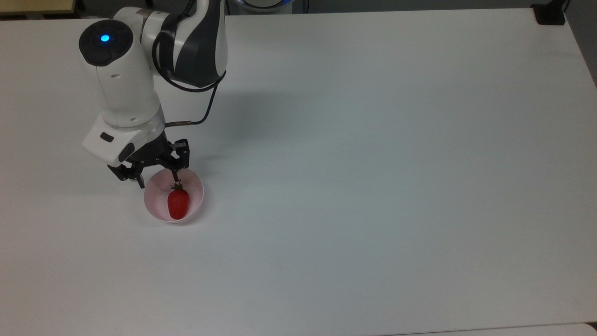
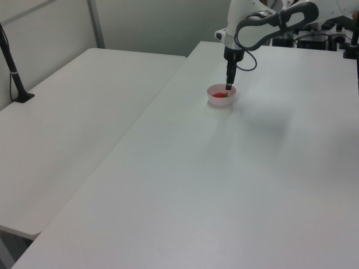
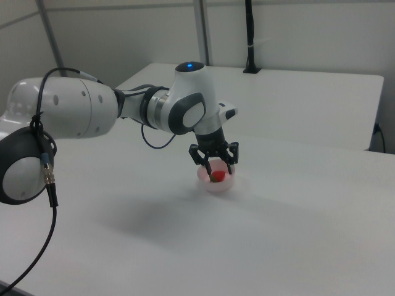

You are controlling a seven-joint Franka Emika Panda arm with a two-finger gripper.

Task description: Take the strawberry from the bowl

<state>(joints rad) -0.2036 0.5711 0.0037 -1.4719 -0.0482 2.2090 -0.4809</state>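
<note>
Top view: the gripper (image 1: 157,181) is hanging with fingers spread apart over the bowl's (image 1: 197,204) rim, near the table's (image 1: 373,186) left edge; centring over the strawberry (image 1: 178,204) before descending looks wise.
Left view: the bowl (image 2: 215,101) is holding the strawberry (image 2: 220,95).
Right view: the fingers (image 3: 231,166) are over the bowl (image 3: 217,185), berry inside.

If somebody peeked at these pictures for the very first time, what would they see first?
Probably the small bright red strawberry lying in the round pale pink plastic bowl, the one splash of colour on the big white table. Next comes the white robot arm with its glowing blue light, holding its open black pincer just above the bowl's rim.
</note>
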